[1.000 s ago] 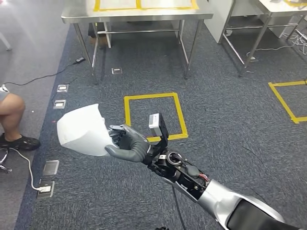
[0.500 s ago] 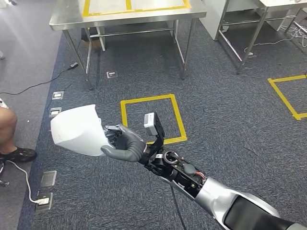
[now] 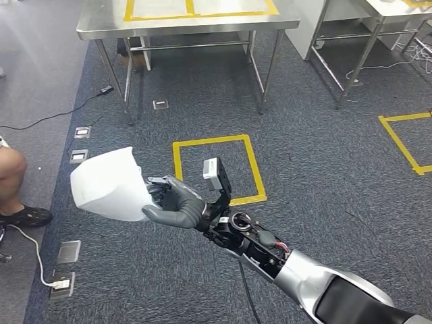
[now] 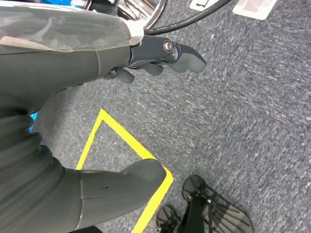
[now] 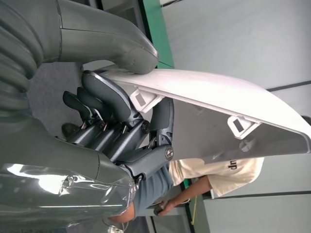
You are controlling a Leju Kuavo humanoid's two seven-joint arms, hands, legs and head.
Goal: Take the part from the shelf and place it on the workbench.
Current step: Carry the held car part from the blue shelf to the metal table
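The part (image 3: 106, 183) is a white curved plastic shell, held out over the grey carpet. My right hand (image 3: 175, 206) grips its near edge, the arm reaching in from the lower right. In the right wrist view the thumb lies on the part's (image 5: 220, 111) outer face and the dark fingers of the hand (image 5: 110, 121) curl under its ribbed inner side. The steel workbench (image 3: 188, 23), marked with yellow tape, stands ahead at the far side. My left hand (image 4: 66, 68) hangs over the carpet with fingers and thumb apart, holding nothing.
A yellow tape square (image 3: 252, 165) marks the floor between me and the workbench; another (image 3: 402, 142) lies right. A second steel table (image 3: 356, 40) stands at the far right. A person's leg and shoe (image 3: 13, 182), floor sockets (image 3: 63, 283) and cables are on the left.
The whole picture has shifted a little, so the camera moved. My right hand still holds the white part the same way.
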